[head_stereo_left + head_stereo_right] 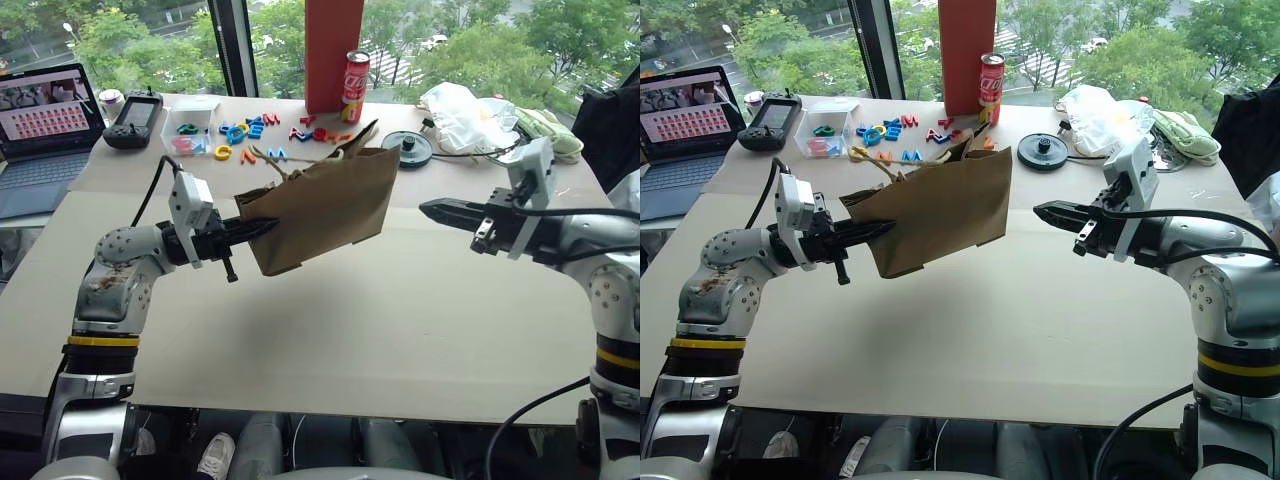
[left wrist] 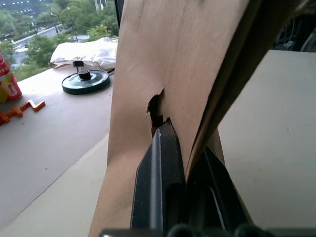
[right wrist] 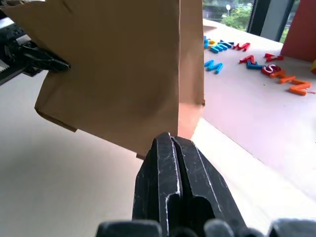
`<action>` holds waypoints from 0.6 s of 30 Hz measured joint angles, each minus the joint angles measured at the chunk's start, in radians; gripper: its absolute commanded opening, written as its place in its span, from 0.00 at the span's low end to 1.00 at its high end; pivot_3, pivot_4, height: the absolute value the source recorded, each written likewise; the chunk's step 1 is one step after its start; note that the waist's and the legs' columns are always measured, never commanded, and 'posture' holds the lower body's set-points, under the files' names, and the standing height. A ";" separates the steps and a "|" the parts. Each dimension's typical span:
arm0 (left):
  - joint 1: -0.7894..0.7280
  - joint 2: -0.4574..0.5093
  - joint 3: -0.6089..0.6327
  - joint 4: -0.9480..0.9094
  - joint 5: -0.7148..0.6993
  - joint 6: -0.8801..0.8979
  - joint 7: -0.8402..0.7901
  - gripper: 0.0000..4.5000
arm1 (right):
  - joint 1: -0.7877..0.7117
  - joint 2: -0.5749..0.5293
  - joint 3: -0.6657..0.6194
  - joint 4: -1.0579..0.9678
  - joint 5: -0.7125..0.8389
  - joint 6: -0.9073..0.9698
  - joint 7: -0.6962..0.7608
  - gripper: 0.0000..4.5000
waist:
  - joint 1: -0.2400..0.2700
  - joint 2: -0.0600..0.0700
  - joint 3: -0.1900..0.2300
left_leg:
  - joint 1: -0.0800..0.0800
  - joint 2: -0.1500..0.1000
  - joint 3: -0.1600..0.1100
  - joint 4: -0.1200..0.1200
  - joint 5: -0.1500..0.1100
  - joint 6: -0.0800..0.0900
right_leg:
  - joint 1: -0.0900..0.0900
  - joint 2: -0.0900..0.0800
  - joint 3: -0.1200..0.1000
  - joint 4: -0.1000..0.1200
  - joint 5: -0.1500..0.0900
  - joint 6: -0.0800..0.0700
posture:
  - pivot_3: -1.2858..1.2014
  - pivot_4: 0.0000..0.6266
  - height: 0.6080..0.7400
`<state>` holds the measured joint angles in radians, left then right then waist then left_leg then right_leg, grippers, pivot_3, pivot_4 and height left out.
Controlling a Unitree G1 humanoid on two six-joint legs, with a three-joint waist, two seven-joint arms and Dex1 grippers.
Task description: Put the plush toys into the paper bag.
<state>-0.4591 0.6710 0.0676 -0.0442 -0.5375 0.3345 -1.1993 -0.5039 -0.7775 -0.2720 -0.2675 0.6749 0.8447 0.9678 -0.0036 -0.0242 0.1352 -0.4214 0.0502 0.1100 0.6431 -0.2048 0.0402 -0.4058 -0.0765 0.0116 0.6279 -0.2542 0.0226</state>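
paper bag held aloft, mouth tilted up-right

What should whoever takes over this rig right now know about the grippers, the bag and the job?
Left gripper: shut on the paper bag, pinching its wall and holding it lifted off the table, tilted; the paper has a small tear by the fingers.
Right gripper: shut, empty, apart from the bag, pointing toward it.
Plush toys: I can't make them out on the table, and the bag's inside is hidden.
Done: can't confirm loading.
Left: check the bag's contents, locate any missing toy.
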 measured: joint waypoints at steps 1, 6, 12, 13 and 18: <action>0.010 0.012 -0.002 -0.010 -0.008 0.008 -0.017 0.01 | 0.002 -0.010 -0.009 0.000 0.015 0.000 0.016 0.00 | 0.000 0.000 0.000 | 0.000 0.000 0.000 0.000 0.000 0.000 | 0.000 0.000 0.000 0.000 0.000 0.000 | 0.52 0.24 0.99; 0.073 0.051 -0.027 -0.020 -0.016 0.013 -0.132 0.01 | 0.034 -0.075 -0.015 0.023 0.017 -0.029 0.096 0.00 | 0.000 0.000 0.000 | 0.001 0.000 0.000 0.000 0.000 0.000 | 0.000 0.001 0.000 0.000 0.000 0.000 | 0.52 0.24 0.99; 0.056 0.024 -0.077 0.079 0.046 -0.141 -0.227 0.01 | 0.065 -0.120 -0.014 0.032 0.044 -0.048 0.181 0.00 | 0.004 0.000 0.000 | 0.001 0.000 0.000 0.000 0.000 0.000 | 0.000 0.001 0.001 0.000 0.000 0.000 | 0.52 0.24 0.99; 0.047 0.004 -0.093 0.105 0.066 -0.175 -0.239 0.01 | 0.083 -0.132 -0.014 0.022 0.054 -0.048 0.198 0.00 | 0.009 0.000 0.000 | 0.001 0.000 0.000 0.000 0.000 0.000 | 0.000 0.000 0.000 0.000 0.000 0.000 | 0.52 0.24 0.99; 0.022 -0.054 -0.153 0.206 0.118 -0.285 -0.276 0.01 | 0.122 -0.161 -0.005 0.000 0.054 -0.049 0.230 0.00 | 0.013 0.000 0.000 | 0.000 0.000 0.000 0.001 0.000 0.001 | 0.000 0.000 0.001 0.000 0.000 0.000 | 0.52 0.24 0.99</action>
<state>-0.4367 0.6174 -0.0859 0.1622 -0.4193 0.0493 -1.4750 -0.3815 -0.9380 -0.2774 -0.2675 0.7291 0.7958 1.1979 0.0098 -0.0241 0.1353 -0.4216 0.0501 0.1104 0.6440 -0.2051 0.0409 -0.4062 -0.0760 0.0124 0.6278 -0.2543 0.0222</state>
